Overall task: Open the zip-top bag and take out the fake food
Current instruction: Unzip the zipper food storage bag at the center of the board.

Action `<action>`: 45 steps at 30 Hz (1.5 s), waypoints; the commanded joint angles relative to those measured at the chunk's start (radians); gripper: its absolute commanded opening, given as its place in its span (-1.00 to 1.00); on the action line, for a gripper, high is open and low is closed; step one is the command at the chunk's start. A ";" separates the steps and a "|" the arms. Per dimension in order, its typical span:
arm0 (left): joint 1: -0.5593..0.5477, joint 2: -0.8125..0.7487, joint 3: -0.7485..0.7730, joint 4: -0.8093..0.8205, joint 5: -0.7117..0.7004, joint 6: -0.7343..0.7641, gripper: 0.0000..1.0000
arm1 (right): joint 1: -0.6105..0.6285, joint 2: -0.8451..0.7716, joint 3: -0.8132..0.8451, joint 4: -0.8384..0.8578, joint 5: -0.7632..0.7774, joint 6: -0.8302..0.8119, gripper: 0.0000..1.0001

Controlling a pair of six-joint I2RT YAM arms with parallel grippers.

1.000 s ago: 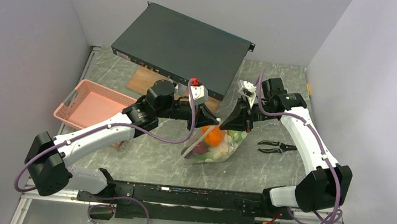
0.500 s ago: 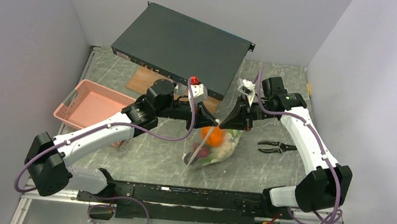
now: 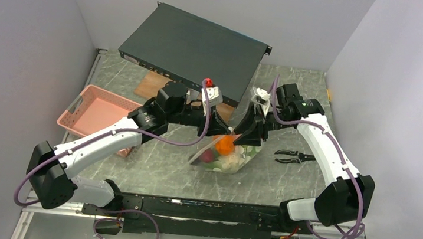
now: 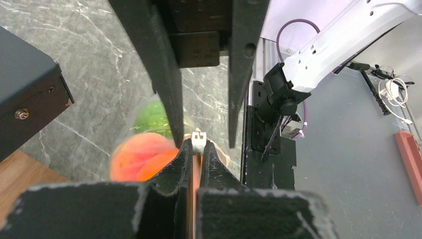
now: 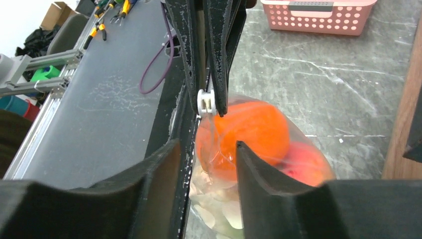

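The clear zip-top bag (image 3: 224,155) hangs above the table between both arms. Fake food shows through it: an orange ball (image 5: 254,132), a red-pink fruit (image 5: 306,167), a green piece (image 4: 152,119) and pale leafy bits (image 5: 224,209). My left gripper (image 3: 220,131) is shut on the bag's top edge, and the white zip slider (image 4: 199,141) sits right at its tips. My right gripper (image 3: 246,140) is open. Its fingers (image 5: 254,169) straddle the bag's upper part, over the orange ball, without pinching it.
A black rack unit (image 3: 196,46) lies at the back, resting on a wooden board (image 3: 152,83). A pink mesh basket (image 3: 100,114) stands at the left. Black pliers (image 3: 291,156) lie on the table just right of the bag, under the right arm.
My right gripper has opened and let go of the bag's edge. The bag has tipped left, held only by my left gripper, which shifted slightly.
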 commanded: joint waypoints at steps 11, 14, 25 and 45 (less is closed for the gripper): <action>0.004 0.012 0.091 -0.007 0.039 0.009 -1.00 | 0.041 0.063 0.097 -0.007 -0.078 -0.022 0.33; 0.005 0.016 0.090 0.007 0.036 0.000 -1.00 | 0.061 0.068 0.091 0.024 -0.071 0.017 0.27; 0.004 0.002 0.077 0.002 0.035 0.004 -1.00 | 0.075 0.067 0.065 0.106 -0.023 0.108 -0.56; 0.004 -0.016 0.062 0.019 0.029 -0.004 -1.00 | 0.083 0.058 0.051 0.070 -0.004 0.031 -0.32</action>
